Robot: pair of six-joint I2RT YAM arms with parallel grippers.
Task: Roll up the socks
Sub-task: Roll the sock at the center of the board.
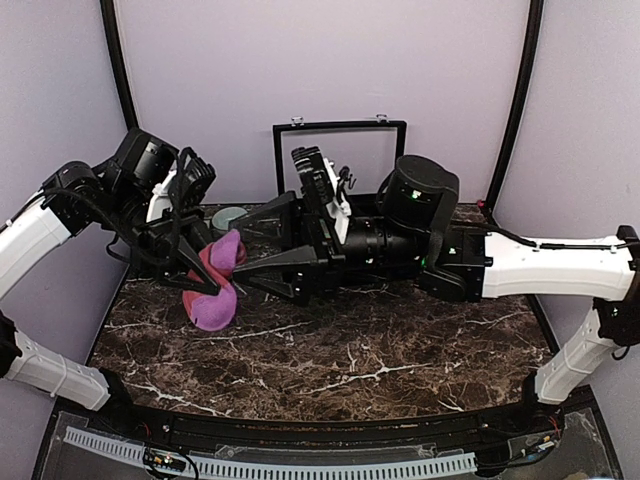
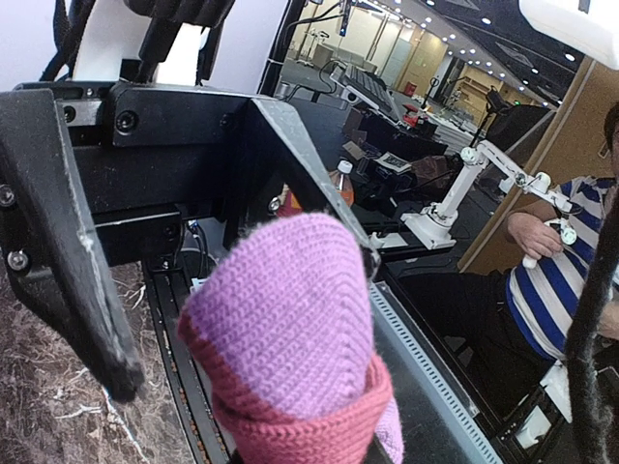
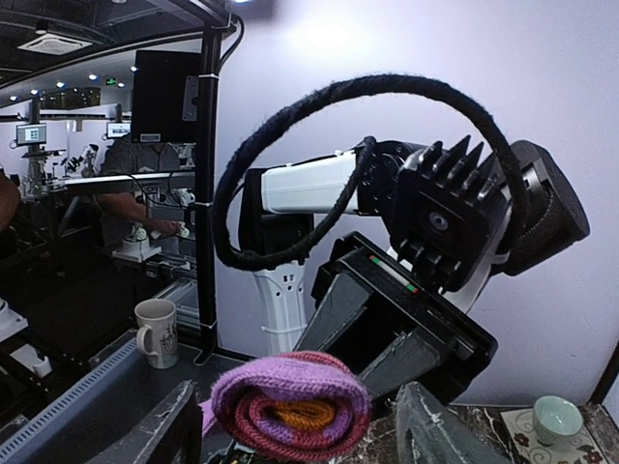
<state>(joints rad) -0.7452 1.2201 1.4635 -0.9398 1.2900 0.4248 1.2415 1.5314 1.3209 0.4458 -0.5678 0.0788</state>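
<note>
Rolled socks (image 1: 215, 292) pinched tight in left gripper (image 1: 198, 268) over left side of table (image 1: 380, 350) — to stop unwinding. Opposite, right gripper (image 1: 228, 255) spread apart, straddling roll — probably lined up to grab or tuck the cuff.

rolled socks (image 3: 290, 401) sit btwn r gripper's (image 3: 295, 440) spread fingers, l arm (image 3: 309, 184) behind, mug (image 3: 157, 332) at left.
</note>
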